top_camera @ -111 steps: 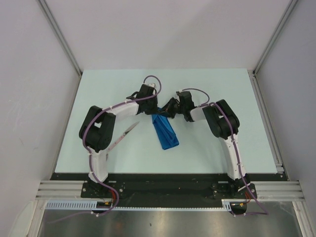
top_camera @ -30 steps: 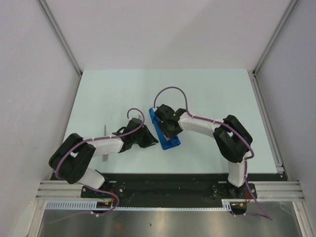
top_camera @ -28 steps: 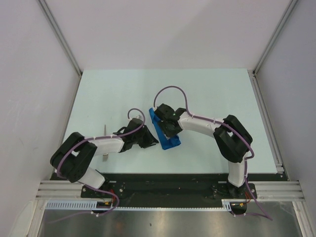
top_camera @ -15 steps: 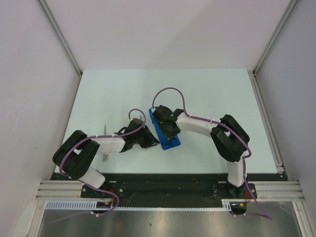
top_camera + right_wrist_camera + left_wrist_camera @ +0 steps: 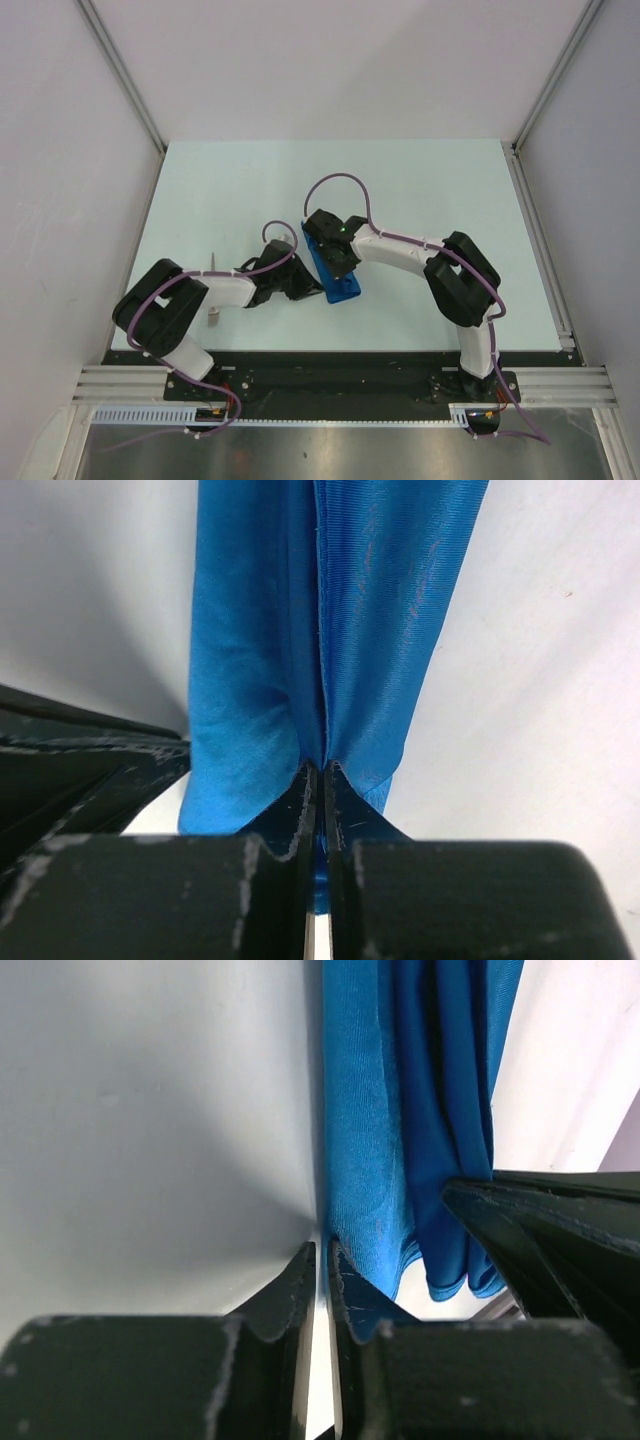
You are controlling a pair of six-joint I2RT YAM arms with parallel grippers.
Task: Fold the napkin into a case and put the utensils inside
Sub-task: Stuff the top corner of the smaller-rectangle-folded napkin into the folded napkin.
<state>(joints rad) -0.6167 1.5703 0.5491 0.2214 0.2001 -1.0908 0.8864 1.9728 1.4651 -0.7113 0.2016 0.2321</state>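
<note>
The napkin [image 5: 342, 284] is folded into a narrow royal-blue oblong lying slantwise mid-table. It also shows in the left wrist view [image 5: 400, 1110] and the right wrist view [image 5: 330, 610]. My right gripper [image 5: 338, 262] [image 5: 320, 772] is shut, pinching the napkin's middle fold, with blue cloth between the fingers. My left gripper [image 5: 308, 287] [image 5: 322, 1255] is shut with a hairline gap, its tip against the napkin's left edge and no cloth between the jaws. One silver utensil [image 5: 212, 316] lies at the left, partly hidden under my left arm.
The pale table [image 5: 420, 190] ends in a black strip at the near edge. Grey walls with metal rails close it in on the left, right and far sides. The two arms nearly meet over the napkin.
Since 3.7 s ago both grippers came down from the napkin's far end onto it, and the utensil shifted left. Over the last second the right gripper edged slightly up-left and the left forearm shifted slightly.
</note>
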